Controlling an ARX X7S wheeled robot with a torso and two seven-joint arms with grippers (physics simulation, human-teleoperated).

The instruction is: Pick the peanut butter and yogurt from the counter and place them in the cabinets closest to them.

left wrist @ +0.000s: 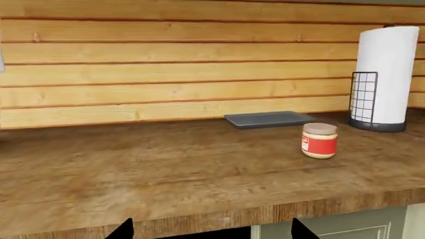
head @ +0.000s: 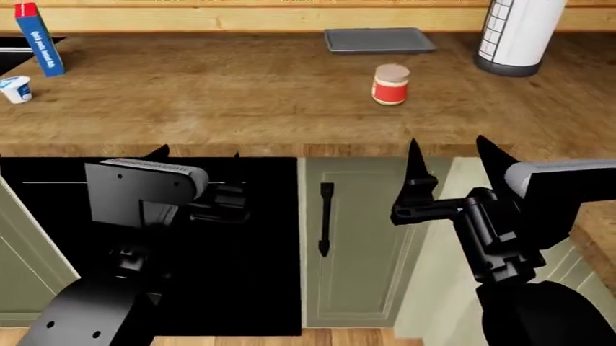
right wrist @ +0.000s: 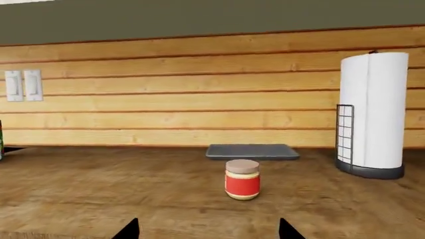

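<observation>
**Both arms wait below the counter edge, jar nearer the right**

The peanut butter (head: 391, 84) stands upright on the counter (head: 241, 108), lid up, roughly at eleven o'clock from the right tool (head: 448, 155), whose two black fingers stand apart and empty in front of the sage cabinet door (head: 361, 238) with its black handle (head: 325, 218). The left tool (head: 198, 155) hangs low before the glossy black appliance front; its tips are apart too, holding nothing. The right arm looks the nearer to the jar. The yogurt (head: 14, 89) sits far off at the counter's ten o'clock corner, beside a red and blue box (head: 40, 38); only the head view shows it. The wrist views frame the jar, a grey tray (right wrist: 252, 151) and a paper towel roll (right wrist: 371, 114).
</observation>
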